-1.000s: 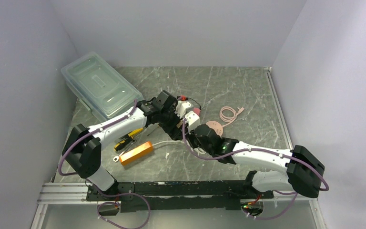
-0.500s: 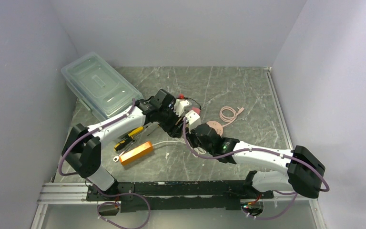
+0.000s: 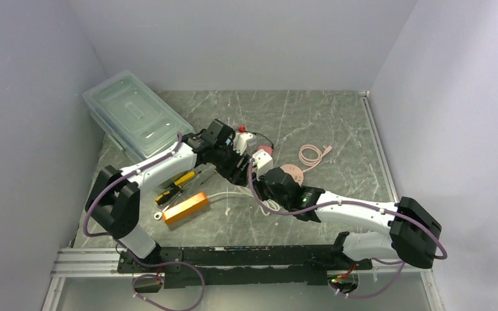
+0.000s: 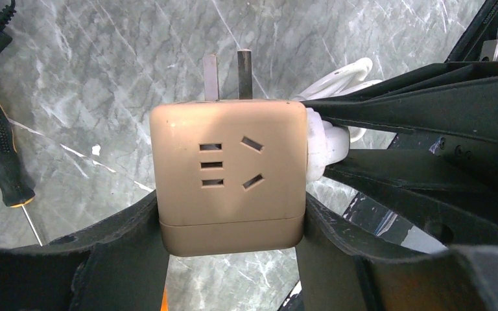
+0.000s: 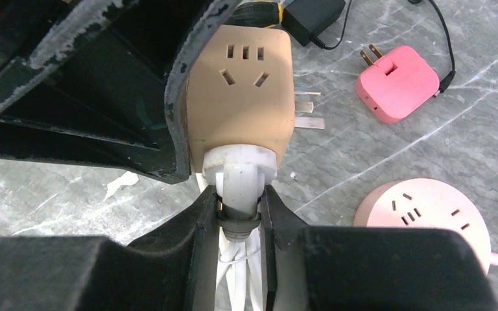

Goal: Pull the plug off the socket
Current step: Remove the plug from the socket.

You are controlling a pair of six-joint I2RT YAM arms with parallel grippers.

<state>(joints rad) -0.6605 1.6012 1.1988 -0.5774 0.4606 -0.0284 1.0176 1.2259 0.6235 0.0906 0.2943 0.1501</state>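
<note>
A tan cube socket (image 4: 230, 175) with three bare prongs sits between the fingers of my left gripper (image 4: 230, 223), which is shut on its sides. A white plug (image 5: 238, 170) is seated in the socket's (image 5: 243, 91) lower face, with its white cable hanging below. My right gripper (image 5: 240, 204) is shut on the plug's neck. In the left wrist view the plug (image 4: 324, 146) sticks out of the cube's right side. From above, both grippers meet mid-table, the left gripper (image 3: 235, 165) beside the right gripper (image 3: 259, 178), and they hide the socket.
A pink charger (image 5: 399, 81) and a round pink socket (image 5: 428, 207) lie just right of the grip. A black adapter (image 5: 311, 16) is behind. A clear lidded bin (image 3: 136, 123), a screwdriver (image 3: 175, 186), an orange box (image 3: 186, 207) and a coiled pink cable (image 3: 311, 155) lie around.
My left gripper's jaws have come together onto the tan socket, and the left wrist has shifted slightly left. The right gripper has kept its hold on the plug.
</note>
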